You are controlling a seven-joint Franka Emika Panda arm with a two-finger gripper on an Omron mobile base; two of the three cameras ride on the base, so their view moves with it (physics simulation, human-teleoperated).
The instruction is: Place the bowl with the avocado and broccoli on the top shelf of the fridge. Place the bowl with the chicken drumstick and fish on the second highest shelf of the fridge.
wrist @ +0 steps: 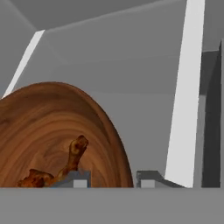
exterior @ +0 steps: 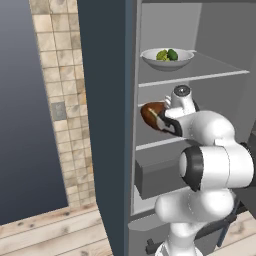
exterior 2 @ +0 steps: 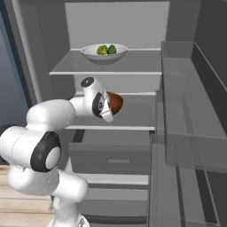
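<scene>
One bowl with the avocado and broccoli on top fridge shelf, above jaws. Gripper slightly parted astride brown bowl rim; grip unclear. Risk: bowl tips if rim snags on withdrawal.

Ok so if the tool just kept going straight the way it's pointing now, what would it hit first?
Probably the reddish-brown wooden bowl: its rim sits between the tool's fingertips, at the second highest shelf. Past the rim, the fridge's back wall looks next, though depth is hard to judge.
</scene>
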